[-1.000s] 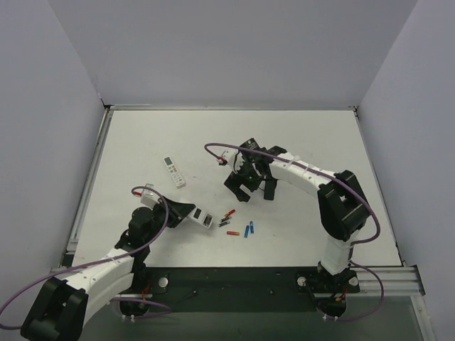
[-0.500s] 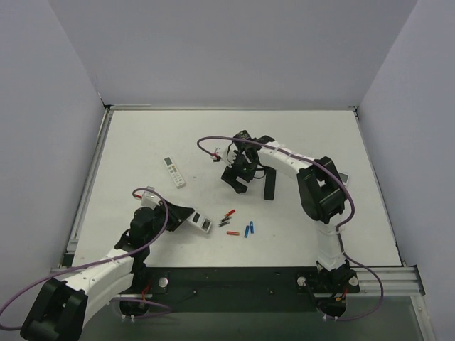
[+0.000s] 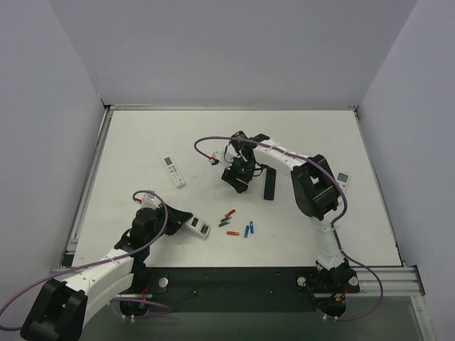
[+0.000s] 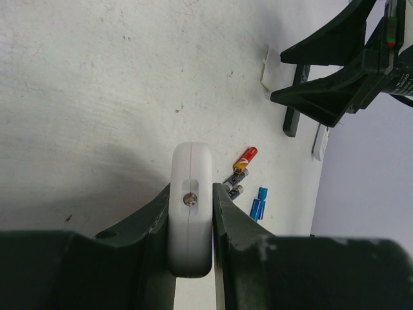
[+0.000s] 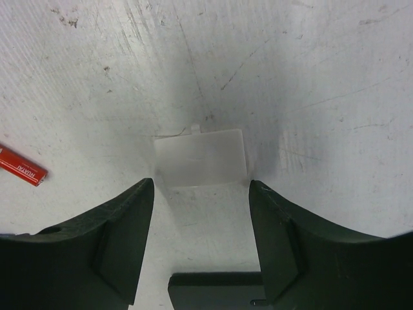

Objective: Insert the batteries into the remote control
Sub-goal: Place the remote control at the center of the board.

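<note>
White remote control (image 3: 198, 227), dark rectangle up, sits near left in the left gripper (image 4: 191, 203); red, grey, blue batteries (image 3: 228, 213) lie loose just right.

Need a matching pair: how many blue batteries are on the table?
2. One blue battery lies just right of a red battery; the second blue battery sits beside it, farther right. Others may be hidden from view.

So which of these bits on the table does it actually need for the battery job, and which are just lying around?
Needed: remote control in the left gripper; batteries; probably the small white lid under the right gripper.
Lying about: slim white remote; black bar.
</note>
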Robot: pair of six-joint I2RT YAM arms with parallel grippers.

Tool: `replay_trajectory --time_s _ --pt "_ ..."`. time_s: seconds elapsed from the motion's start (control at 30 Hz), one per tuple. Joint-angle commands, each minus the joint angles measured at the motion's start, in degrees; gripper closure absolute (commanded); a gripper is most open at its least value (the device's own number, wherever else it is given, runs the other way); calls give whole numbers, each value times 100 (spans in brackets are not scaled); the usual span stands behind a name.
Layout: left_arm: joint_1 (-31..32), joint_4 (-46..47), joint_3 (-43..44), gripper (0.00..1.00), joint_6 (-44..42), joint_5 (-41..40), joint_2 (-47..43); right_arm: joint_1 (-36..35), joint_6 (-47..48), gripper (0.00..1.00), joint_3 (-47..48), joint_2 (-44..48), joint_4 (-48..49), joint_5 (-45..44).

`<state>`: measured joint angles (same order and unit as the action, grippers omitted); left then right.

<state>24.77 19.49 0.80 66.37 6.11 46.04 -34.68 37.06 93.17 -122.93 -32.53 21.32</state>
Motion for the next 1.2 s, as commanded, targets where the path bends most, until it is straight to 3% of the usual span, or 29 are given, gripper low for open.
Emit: replay_trajectory --time_s 0.0,0.23,0.47,0.6,0.7,0.73,0.87,1.17 --pt "-17 -321 17 100 -1 -119 28 -118 144 44 255 -196 -403 13" --pt "-17 -981 157 100 -27 -242 -113 -276 170 44 299 -345 -394 -269" --pt "-17 -1834 359 97 -54 -453 -350 -399 161 61 176 -319 -412 -620" --pt "-17 -2351 430 75 8 -549 -455 -408 74 69 44 -205 -403 -691" --pt "-17 -2641 474 55 104 -558 -534 -400 -32 72 -52 -117 -394 -726" --pt "-17 -2739 500 43 165 -567 -561 -391 -76 73 -70 -91 -394 -743" --pt "-17 -3248 693 17 236 -822 -702 -365 -347 76 -114 -55 -403 -770" --pt "-25 -4619 1369 11 517 -1226 -869 -303 -1112 84 -325 191 -341 -770"
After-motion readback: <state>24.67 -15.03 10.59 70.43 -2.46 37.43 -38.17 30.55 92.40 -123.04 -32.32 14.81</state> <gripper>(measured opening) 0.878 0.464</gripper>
